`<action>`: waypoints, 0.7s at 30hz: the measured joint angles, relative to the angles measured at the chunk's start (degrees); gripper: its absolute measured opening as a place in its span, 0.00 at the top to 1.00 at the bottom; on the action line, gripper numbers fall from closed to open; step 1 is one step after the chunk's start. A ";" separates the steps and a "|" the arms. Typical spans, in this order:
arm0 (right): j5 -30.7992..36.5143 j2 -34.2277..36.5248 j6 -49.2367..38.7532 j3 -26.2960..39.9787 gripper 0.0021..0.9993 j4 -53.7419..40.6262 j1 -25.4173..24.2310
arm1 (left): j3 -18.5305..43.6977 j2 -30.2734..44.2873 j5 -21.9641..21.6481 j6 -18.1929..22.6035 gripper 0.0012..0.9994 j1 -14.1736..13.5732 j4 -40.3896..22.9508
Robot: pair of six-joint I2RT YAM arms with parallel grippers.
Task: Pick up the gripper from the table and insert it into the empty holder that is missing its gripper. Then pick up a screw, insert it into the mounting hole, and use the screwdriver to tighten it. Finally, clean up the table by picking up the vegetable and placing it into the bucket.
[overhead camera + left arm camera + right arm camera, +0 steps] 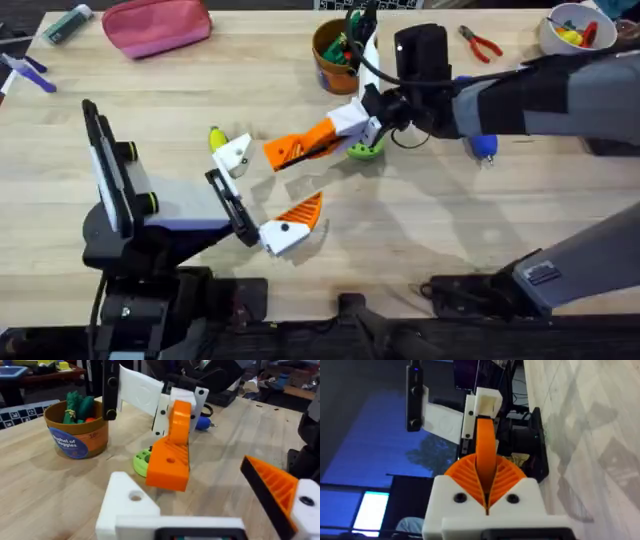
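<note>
1. Reaching across the table [420, 230] in the overhead view, the right tool [362, 128] carries the gripper [300, 148], whose free end points toward the holder [234, 155] on the left tool [262, 195], just short of it.
2. Seen from the left wrist, the holder [131, 505] lacks a tip; its partner finger is well apart, so the left tool [210, 505] stands open. The bucket [76, 430] holds green vegetables.
3. Seen from the right wrist, the right tool [485, 492] is clamped on the gripper [485, 455].
</note>
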 joint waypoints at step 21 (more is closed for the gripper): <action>0.01 4.70 -9.80 5.13 0.99 -9.97 2.75 | 0.00 0.00 -0.01 0.01 0.01 0.00 0.00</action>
